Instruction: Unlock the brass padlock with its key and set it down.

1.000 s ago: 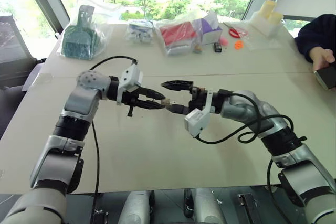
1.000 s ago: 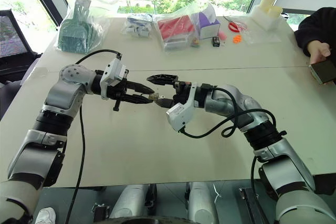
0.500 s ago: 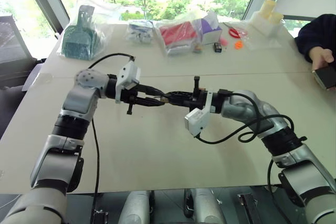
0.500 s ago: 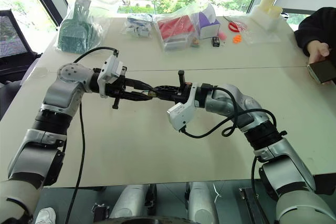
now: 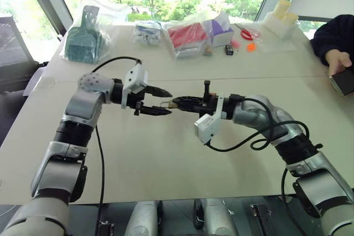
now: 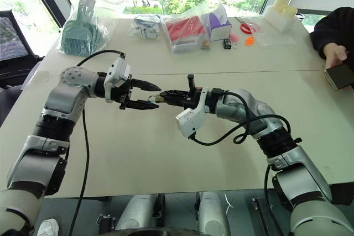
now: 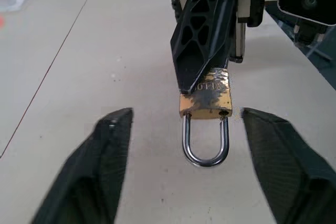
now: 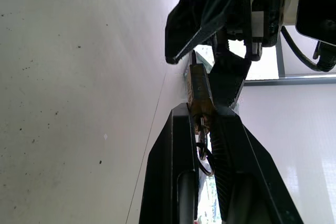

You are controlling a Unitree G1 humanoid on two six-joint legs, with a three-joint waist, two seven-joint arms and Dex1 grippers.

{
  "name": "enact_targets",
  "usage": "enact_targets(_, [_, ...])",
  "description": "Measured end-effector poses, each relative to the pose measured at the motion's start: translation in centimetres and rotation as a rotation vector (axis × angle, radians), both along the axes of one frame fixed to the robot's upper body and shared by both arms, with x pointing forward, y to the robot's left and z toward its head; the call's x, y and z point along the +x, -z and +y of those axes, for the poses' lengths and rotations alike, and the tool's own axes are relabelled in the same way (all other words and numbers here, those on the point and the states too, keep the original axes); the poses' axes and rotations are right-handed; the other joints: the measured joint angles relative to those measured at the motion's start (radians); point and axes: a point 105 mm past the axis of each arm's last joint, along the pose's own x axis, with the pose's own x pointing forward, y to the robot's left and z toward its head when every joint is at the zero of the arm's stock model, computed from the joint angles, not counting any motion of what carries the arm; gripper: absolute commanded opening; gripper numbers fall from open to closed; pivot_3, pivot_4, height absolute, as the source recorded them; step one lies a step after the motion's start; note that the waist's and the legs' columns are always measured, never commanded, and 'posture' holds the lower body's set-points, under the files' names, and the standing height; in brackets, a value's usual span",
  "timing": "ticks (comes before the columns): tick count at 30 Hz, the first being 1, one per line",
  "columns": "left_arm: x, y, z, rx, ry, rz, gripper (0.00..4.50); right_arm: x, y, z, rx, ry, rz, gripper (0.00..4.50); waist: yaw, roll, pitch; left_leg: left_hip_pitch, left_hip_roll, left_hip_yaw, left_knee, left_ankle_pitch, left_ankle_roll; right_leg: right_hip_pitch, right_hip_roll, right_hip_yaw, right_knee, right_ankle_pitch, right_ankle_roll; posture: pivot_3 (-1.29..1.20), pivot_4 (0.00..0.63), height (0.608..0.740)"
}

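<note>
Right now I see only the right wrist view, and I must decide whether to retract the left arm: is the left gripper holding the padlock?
Observer: No. In the left wrist view, the left gripper has its fingers wide apart on either side of the brass padlock, touching nothing.
Operator: Is the shackle open?
Observer: No. Both legs of the shackle sit in the body, and the right gripper pinches the body alone.
Operator: Is the lock resting on the table?
Observer: No. The head views show it held in the air above the table.
</note>
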Motion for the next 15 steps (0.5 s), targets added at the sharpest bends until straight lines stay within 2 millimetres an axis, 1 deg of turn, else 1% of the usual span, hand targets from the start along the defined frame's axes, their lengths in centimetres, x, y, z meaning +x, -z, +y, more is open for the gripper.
enact_targets(3, [0.2,-0.2,0.2,-0.008,-0.021,0.003,4.47,0.0,0.0,0.0,0.0,0.001,0.001,0.0,0.0,0.0,0.0,0.0,0.0,0.0,0.0,0.0,0.0,0.0,0.0,0.0,0.0,0.0,0.0,0.0,0.15,0.74])
enact_targets(9, [0.1,-1.9,0.6,-0.049,-0.057,-0.037,4.47,0.1,0.0,-0.1,0.001,0.008,0.005,0.0,0.0,0.0,0.0,0.0,0.0,0.0,0.0,0.0,0.0,0.0,0.0,0.0,0.0,0.0,0.0,0.0,0.15,0.74])
enact_targets(10, [0.1,-2.0,0.6,-0.048,-0.059,-0.037,3.96,0.1,0.0,-0.1,0.001,0.008,0.005,0.0,0.0,0.0,0.0,0.0,0.0,0.0,0.0,0.0,0.0,0.0,0.0,0.0,0.0,0.0,0.0,0.0,0.15,0.74])
enact_targets(11, [0.0,-2.2,0.6,-0.054,-0.058,-0.031,3.75,0.1,0.0,-0.1,0.001,0.009,0.005,0.0,0.0,0.0,0.0,0.0,0.0,0.0,0.0,0.0,0.0,0.0,0.0,0.0,0.0,0.0,0.0,0.0,0.15,0.74])
enact_targets(13, [-0.2,-2.3,0.6,-0.061,-0.056,-0.021,2.81,0.2,0.1,-0.1,0.001,0.01,0.006,0.0,0.0,0.0,0.0,0.0,0.0,0.0,0.0,0.0,0.0,0.0,0.0,0.0,0.0,0.0,0.0,0.0,0.15,0.74])
enact_targets(14, [-0.3,-2.3,0.6,-0.061,-0.056,-0.017,2.44,0.2,0.1,-0.1,0.001,0.01,0.006,0.0,-0.001,0.0,0.0,0.0,0.0,0.0,0.0,0.0,0.0,0.0,0.0,0.0,0.0,0.0,0.0,0.0,0.15,0.74])
enact_targets(15, [-0.4,-2.3,0.6,-0.062,-0.055,-0.014,1.89,0.2,0.1,-0.1,0.001,0.01,0.007,0.0,-0.001,0.0,0.0,0.0,0.0,0.0,0.0,0.0,0.0,0.0,0.0,0.0,0.0,0.0,0.0,0.0,0.15,0.74])
